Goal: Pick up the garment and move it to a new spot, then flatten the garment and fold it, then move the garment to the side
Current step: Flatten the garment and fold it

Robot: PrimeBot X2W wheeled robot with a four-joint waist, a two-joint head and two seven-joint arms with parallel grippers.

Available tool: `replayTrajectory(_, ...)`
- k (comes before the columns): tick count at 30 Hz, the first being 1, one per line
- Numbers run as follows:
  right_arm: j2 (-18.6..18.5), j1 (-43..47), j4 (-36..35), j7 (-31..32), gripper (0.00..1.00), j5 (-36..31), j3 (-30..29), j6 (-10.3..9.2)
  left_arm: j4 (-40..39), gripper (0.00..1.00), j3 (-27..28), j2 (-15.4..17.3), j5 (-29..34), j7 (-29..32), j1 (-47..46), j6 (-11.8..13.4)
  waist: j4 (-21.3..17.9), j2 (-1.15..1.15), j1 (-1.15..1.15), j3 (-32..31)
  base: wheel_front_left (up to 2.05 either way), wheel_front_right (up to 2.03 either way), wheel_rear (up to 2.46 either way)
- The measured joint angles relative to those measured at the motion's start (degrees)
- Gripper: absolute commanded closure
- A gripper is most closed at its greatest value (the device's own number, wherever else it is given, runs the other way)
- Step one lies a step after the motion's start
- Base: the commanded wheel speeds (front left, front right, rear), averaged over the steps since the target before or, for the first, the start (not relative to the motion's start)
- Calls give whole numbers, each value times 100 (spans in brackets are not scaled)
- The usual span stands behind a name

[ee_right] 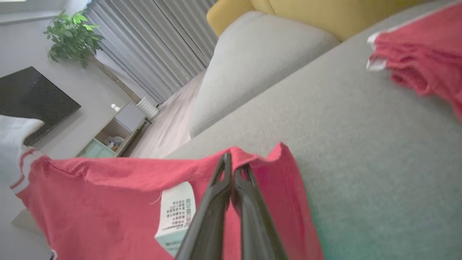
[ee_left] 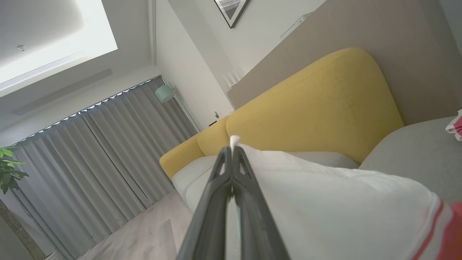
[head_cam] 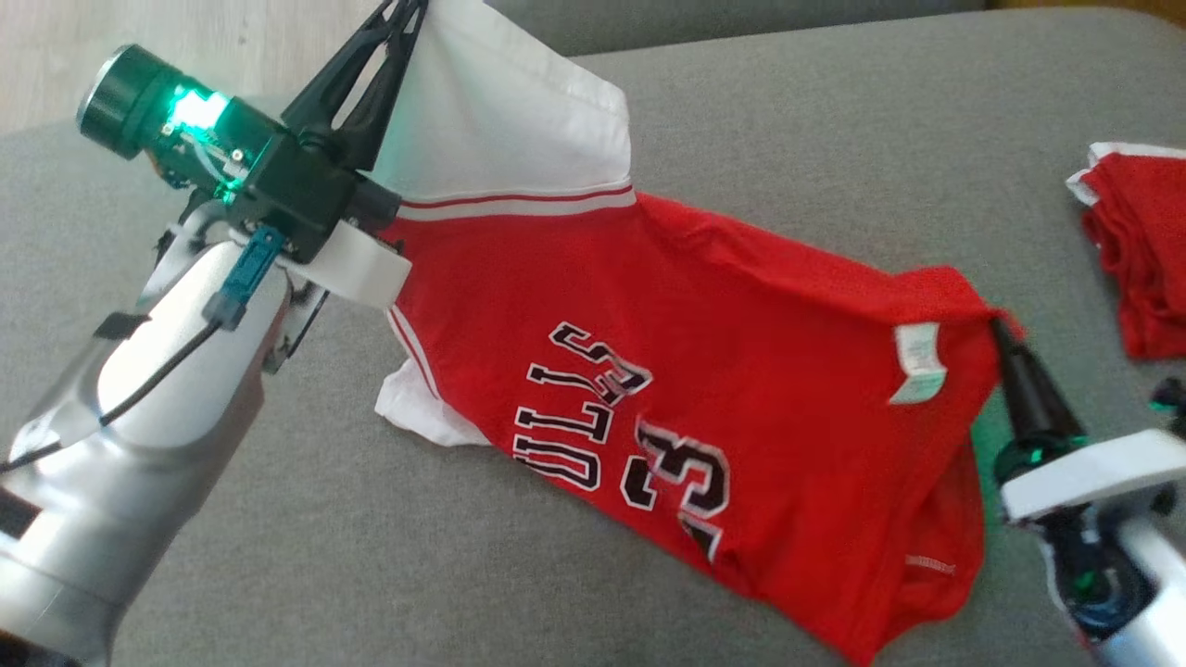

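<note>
Two grippers are clamped on one red fabric jersey [head_cam: 741,389] with white sleeves and black-and-white lettering.

Head view: the jersey lies stretched across the grey upholstered surface [head_cam: 834,139], lifted at both ends. The left gripper [head_cam: 406,18], fingers pressed together, pinches the white sleeve [head_cam: 500,120] and holds it raised at upper left. The right gripper [head_cam: 1003,333], fingers closed, pinches a red corner of the jersey at right, just beside the white care label [head_cam: 917,363]. A second red garment [head_cam: 1144,269] lies well apart at the right edge.

Left wrist view: the closed fingers grip a white fabric edge; a yellow sofa back [ee_left: 317,104] stands behind.

Right wrist view: the closed fingers bite the red edge beside the label; the second red garment lies at upper right.
</note>
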Motion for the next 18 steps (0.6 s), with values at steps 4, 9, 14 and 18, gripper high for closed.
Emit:
replayTrajectory(4,-272,180,-450,-24,100,58,-315,0,-145,100,179,42,-2,0,131,-49,-50,0,0,-155,0,0,0)
replayTrajectory(9,-598,472,-1115,-26,100,113,-687,0,-420,100,398,66,-16,0,188,-76,-91,0,0,-380,0,0,0)
replayTrajectory(14,-1053,610,-1771,-32,100,204,-1005,0,-760,100,643,108,-155,-1,279,-168,-99,0,-1,-657,0,0,0)
replayTrajectory(18,-1524,740,-2475,131,100,512,-1396,0,-1003,100,924,164,-434,-1,275,-368,-90,0,-1,-937,0,0,0)
